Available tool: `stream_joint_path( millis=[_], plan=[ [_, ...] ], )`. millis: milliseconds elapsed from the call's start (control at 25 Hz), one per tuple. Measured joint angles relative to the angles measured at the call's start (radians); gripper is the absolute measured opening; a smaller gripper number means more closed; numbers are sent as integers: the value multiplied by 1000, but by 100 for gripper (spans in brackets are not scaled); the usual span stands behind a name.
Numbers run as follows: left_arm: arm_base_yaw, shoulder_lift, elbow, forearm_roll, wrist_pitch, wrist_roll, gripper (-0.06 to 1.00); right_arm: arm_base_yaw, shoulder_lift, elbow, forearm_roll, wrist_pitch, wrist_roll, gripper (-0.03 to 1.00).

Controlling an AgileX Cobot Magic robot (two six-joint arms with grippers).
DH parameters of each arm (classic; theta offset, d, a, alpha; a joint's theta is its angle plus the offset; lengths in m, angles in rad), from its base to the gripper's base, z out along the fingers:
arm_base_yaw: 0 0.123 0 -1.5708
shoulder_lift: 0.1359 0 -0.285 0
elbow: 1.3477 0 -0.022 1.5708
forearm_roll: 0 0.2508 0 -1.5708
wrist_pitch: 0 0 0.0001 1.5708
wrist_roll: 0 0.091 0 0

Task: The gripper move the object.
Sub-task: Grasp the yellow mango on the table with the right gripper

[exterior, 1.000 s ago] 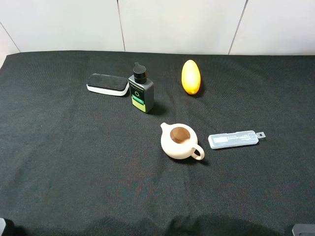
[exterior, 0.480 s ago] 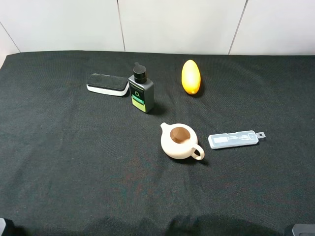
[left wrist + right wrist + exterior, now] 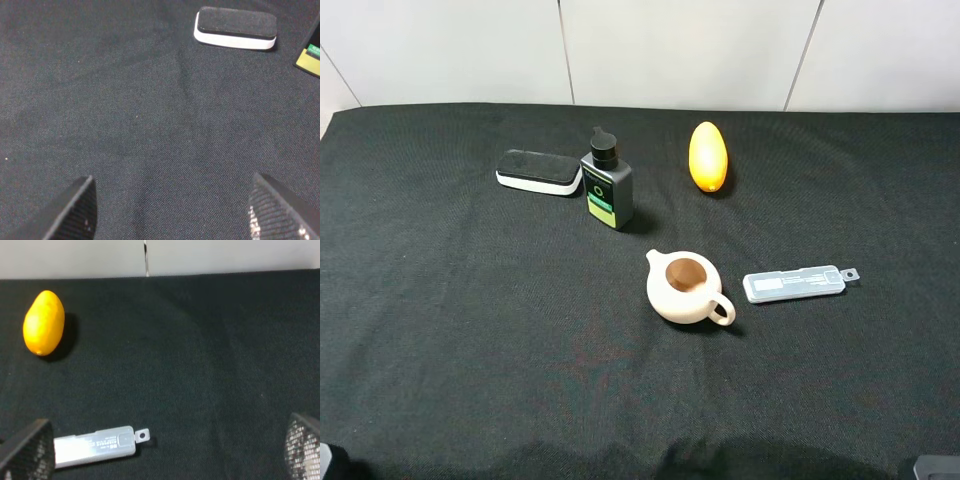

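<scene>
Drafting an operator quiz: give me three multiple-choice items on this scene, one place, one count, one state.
1. Relative to the cream lidless teapot, the glossy orange-yellow oval object lies: A. inside it; B. beyond it, nearer the wall; C. against its handle.
2. Loose things on the black cloth: A. three; B. seven; C. five.
3. The right hand is: A. open, empty; B. shut on the object; C. shut on the teapot.
B: it sits apart, farther back. C: object, teapot, black pump bottle, black-topped white eraser, clear plastic case. A: its fingers stand wide apart, gripping nothing.
</scene>
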Motion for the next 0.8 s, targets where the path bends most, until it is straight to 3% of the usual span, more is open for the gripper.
stream_joint_path(
  millis=[440, 800],
  plan=[
    [0, 0, 0, 0, 0, 1, 68, 0, 591, -294, 0, -47, -20, 69],
    [0, 0, 0, 0, 0, 1, 68, 0, 1076, -648, 21, 63, -23, 69]
  ],
)
